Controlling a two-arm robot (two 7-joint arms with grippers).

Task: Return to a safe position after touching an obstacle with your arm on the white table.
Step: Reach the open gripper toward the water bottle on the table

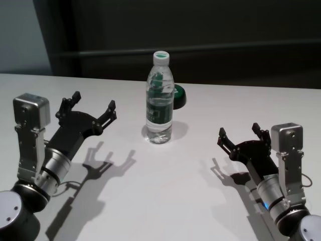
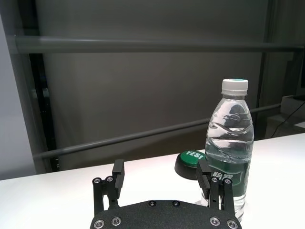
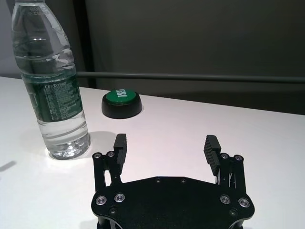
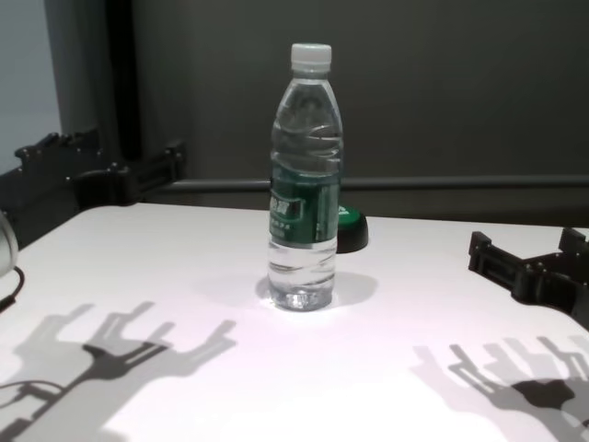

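Two hands open and clear of the bottle, left one nearer.

From my station I see the water bottle standing upright, long axis vertical, mid-bench on the white bench, with a small green-topped button just behind it. My left hand hovers above the bench with fingers spread and empty, pointing toward the bottle, which lies ahead and to its right, apart from it. My right hand sits farther off, low on the right side, also spread and gripping nothing. I judge a safe retreat means drawing the left arm back along its own line, away from the bottle.
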